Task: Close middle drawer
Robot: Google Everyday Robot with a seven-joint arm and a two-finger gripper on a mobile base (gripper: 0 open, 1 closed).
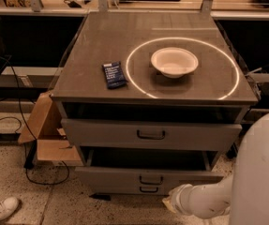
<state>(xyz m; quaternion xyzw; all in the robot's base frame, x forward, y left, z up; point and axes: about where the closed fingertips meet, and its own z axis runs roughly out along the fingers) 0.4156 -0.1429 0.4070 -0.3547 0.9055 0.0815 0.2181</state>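
The middle drawer (120, 176) is a wide grey drawer with a low front panel and a small dark loop handle (151, 179). It stands pulled out from the cabinet, with a dark gap showing above its front. My gripper (169, 202) is at the end of the white arm (204, 200), low at the bottom right. It sits just below and to the right of the drawer's front, near the floor. It holds nothing that I can see.
Above is a taller-fronted grey drawer (101, 134), also slightly out. On the cabinet top (92, 41) sit a white bowl (174, 62) and a dark blue packet (114, 74). A cardboard box (47, 130) and cables (28, 168) lie left, and a white shoe (0, 209) bottom left.
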